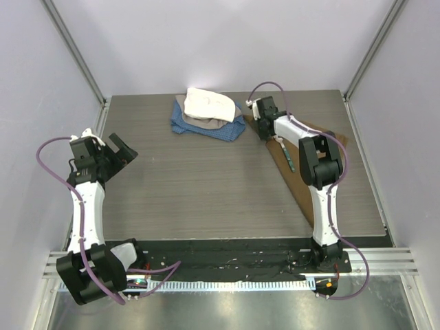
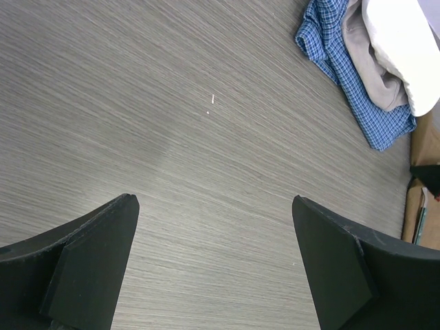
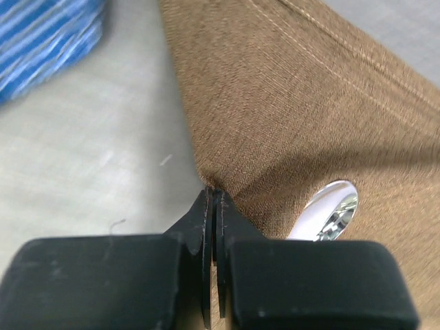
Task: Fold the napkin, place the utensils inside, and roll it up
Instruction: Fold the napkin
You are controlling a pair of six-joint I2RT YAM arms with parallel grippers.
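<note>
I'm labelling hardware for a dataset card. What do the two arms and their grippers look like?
The left arm and right arm have white links with black joints; a purple cable loops along each. The left gripper and right gripper have black, wedge-shaped fingers.

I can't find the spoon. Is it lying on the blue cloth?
No, the spoon lies on the brown napkin, its shiny bowl right next to the right gripper.

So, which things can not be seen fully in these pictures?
Spoon: handle hidden behind right claw in the right wrist view.
Napkin: partly covered by the right arm in the top view.
Blue cloth: cut off by the top edge, left wrist view.
</note>
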